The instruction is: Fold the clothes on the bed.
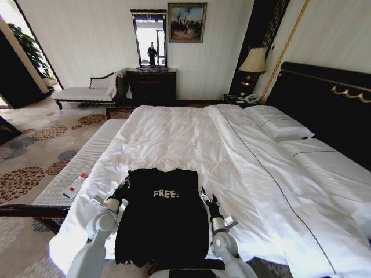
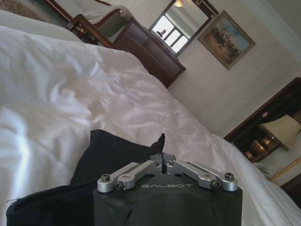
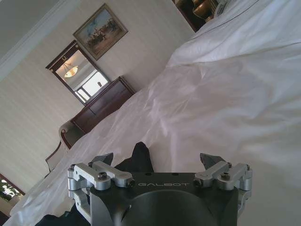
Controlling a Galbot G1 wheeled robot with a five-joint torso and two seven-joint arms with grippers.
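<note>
On the bed [image 1: 191, 136], the limp T-shirt [image 1: 162, 223] (best pinched at its edges) lay between left gripper [image 1: 123, 188], jaws pinched together, and right gripper [image 1: 207, 198], jaws wide.

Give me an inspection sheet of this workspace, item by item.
Surface: bed with white duvet, rumpled.
Job's things: black T-shirt lies flat at the near edge, "FREE!" facing up.
Clutter: small red-and-white item on the bench beside the bed.
Grippers: left gripper shut on the T-shirt's left sleeve area; right gripper open at the T-shirt's right edge.
Cables: nothing seen.
Surroundings: dresser with mirror, painting, lamp, chaise, patterned carpet.
</note>
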